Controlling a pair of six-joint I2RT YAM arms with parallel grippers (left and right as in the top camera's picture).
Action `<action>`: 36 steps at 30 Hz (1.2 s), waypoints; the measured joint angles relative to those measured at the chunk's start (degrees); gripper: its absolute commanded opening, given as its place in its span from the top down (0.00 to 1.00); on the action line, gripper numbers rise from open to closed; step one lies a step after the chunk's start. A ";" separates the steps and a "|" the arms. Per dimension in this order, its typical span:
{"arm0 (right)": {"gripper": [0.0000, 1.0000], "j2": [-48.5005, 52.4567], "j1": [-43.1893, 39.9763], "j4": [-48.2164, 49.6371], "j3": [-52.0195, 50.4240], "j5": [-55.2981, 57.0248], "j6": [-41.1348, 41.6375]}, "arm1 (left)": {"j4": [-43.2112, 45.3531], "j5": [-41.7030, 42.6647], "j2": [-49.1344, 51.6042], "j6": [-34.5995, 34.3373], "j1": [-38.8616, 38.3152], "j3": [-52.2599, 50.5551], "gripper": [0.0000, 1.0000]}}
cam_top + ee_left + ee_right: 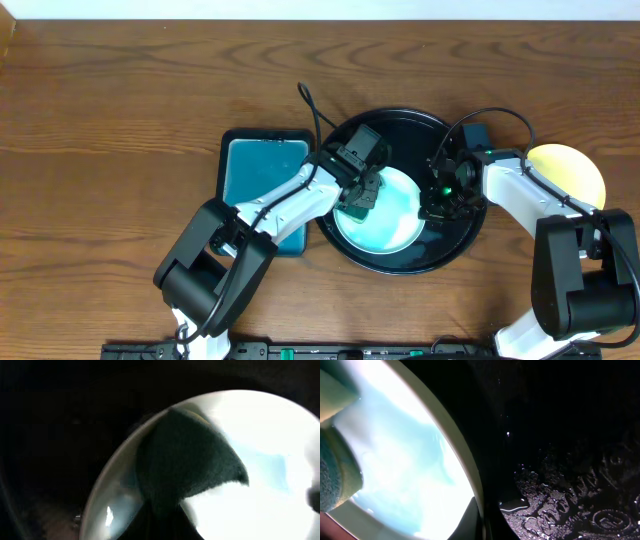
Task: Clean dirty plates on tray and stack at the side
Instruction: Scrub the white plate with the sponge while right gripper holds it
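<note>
A pale mint-blue plate (395, 228) lies in the round black tray (470, 225). My left gripper (357, 200) is shut on a dark green sponge (185, 460) and presses it onto the plate's left part (260, 495). My right gripper (437, 205) is shut on the plate's right rim, with one finger inside and one outside (487, 520). The right wrist view shows the plate (405, 460), the sponge (332, 480) and the wet tray floor (560, 435). A pale yellow plate (570, 168) lies on the table to the right of the tray. I cannot make out a second mint plate.
A rectangular black tray with a teal inside (262, 165) lies just left of the round tray, under my left arm. Bare wooden table (120, 120) stretches to the far left and along the back.
</note>
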 measured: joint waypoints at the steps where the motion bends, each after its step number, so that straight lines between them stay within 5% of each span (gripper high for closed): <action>1: 0.99 0.00 0.00 0.00 0.00 0.02 0.00 | 0.11 0.92 0.00 -0.20 0.11 0.00 0.93; 16: 0.99 0.00 0.00 -0.13 0.00 0.20 0.00 | -1.55 12.57 0.42 -1.55 -8.41 0.11 0.93; 36: 0.99 0.00 0.02 0.33 -0.02 -0.24 0.22 | -0.68 11.61 0.42 -1.53 6.47 0.37 0.93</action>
